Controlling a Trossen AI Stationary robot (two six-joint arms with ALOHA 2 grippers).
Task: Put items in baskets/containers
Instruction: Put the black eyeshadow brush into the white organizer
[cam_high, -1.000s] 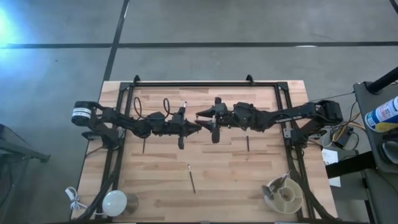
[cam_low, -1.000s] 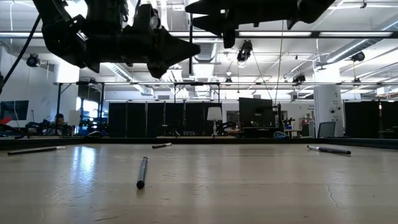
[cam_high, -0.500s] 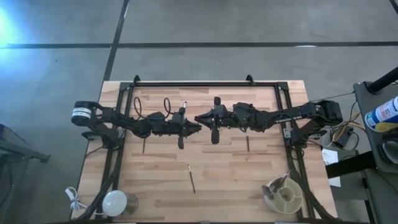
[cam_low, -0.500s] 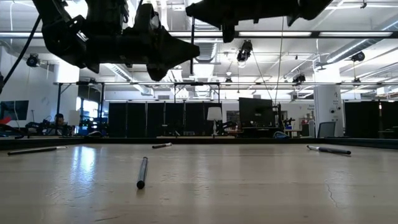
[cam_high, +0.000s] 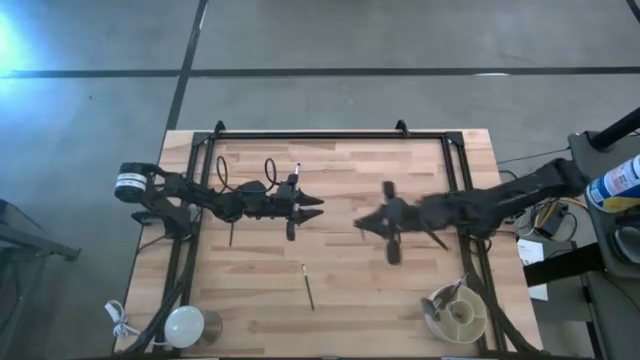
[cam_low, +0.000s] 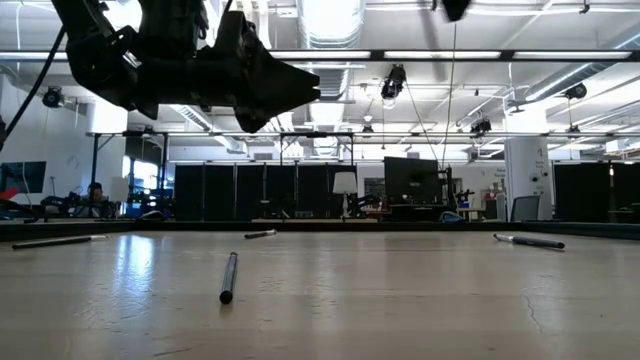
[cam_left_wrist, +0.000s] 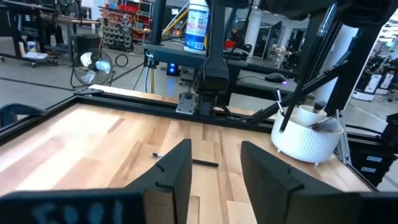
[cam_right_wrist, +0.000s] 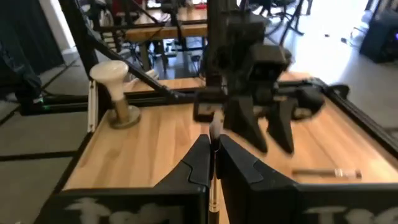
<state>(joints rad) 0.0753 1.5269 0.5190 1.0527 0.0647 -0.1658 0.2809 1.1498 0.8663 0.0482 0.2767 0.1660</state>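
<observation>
High view: tub (cam_high: 455, 312) at the table's (cam_high: 340, 290) corner; right gripper (cam_high: 362, 224) up-table from it, left gripper (cam_high: 318, 207) farther.
Left wrist: fingers (cam_left_wrist: 174, 171) spread, empty; bottle label unreadable.
Right wrist: fingers (cam_right_wrist: 198, 163) pinch a brush (cam_right_wrist: 214, 168).

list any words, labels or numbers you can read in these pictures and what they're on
No text can be read with certainty in any view.
Blue and white bottle behind the table: printed label, too blurred to read.
Left gripper body, near edge of its own wrist view: pale lettering, smeared, unreadable.
Right gripper body, near edge of its own wrist view: pale lettering, also blurred.
Brush held in the right gripper: no marking visible.
</observation>
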